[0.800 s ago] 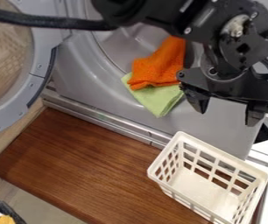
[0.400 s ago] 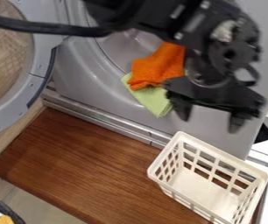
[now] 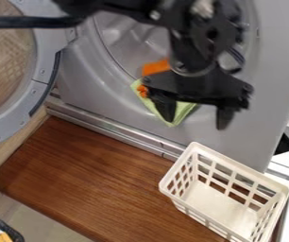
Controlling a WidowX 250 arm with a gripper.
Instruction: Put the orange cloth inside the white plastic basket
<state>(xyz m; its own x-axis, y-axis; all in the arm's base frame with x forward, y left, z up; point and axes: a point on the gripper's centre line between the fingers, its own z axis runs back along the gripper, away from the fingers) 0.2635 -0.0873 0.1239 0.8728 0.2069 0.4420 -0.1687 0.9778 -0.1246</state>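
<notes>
The black gripper (image 3: 197,119) hangs in front of the dryer's round opening with its two fingers apart and nothing between them. Behind it is the orange cloth (image 3: 155,67), mostly hidden by the gripper; a strip shows at its upper left and a bit at its left edge. A light green cloth (image 3: 182,111) lies under the orange one, draped over the opening's lower rim. At the lower right the white plastic basket (image 3: 221,204) stands on the brown wooden board, with no cloth in it.
An open round door (image 3: 38,87) takes up the left side. A metal ledge (image 3: 112,131) runs between the machine and the wooden board (image 3: 97,179). A black cable crosses the upper left. A dark object with something yellow is at the lower left corner.
The gripper has moved left, from right of the cloths to in front of them, covering much of the orange cloth. The cloths and basket have stayed put.
</notes>
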